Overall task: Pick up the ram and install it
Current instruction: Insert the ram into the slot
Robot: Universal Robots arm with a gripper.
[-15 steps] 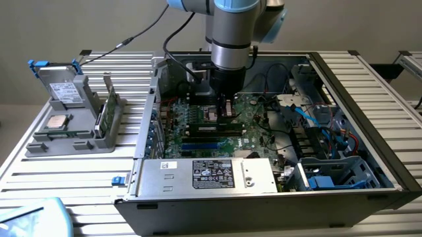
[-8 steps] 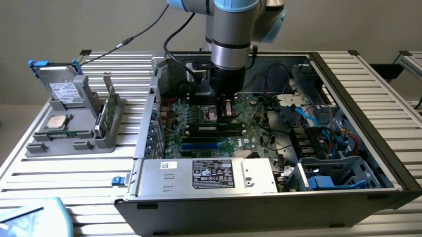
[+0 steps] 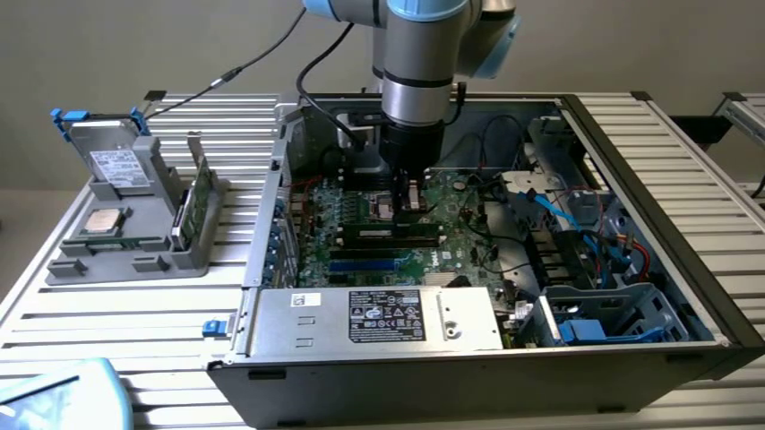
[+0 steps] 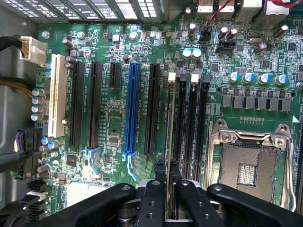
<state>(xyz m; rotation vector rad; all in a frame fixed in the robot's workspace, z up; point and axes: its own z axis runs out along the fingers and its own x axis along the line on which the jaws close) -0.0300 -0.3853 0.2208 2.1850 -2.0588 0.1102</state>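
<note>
The black metal gripper point(image 4: 167, 165), built of jointed, bolted links, is nearly closed: its two narrow fingers point(image 4: 160, 176) pinch the ram point(image 4: 168, 124), a thin green circuit-board stick seen edge-on. The stick runs straight out ahead of the fingertips along the memory slots of the glossy green motherboard point(image 4: 111, 116); whether it is touching the slot beneath cannot be told.

Just beside the stick, three long black plastic memory slots point(image 4: 193, 127) lie bare. Past them sits the square CPU socket point(image 4: 248, 158) in its silver metal frame. On the stick's other side lie six expansion slots: four black, one of them short, one blue point(image 4: 132, 109) and one white point(image 4: 59, 94). Small cylindrical capacitors with silver and blue tops stand scattered about the board.

In the exterior view the gripper point(image 3: 407, 199) reaches down into an open dark metal computer case point(image 3: 502, 385), with a boxy silver power supply point(image 3: 371, 318) near it. Well apart from it, outside the case, a grey plastic holder tray point(image 3: 132, 260) carries a square silver chip point(image 3: 106, 219).
</note>
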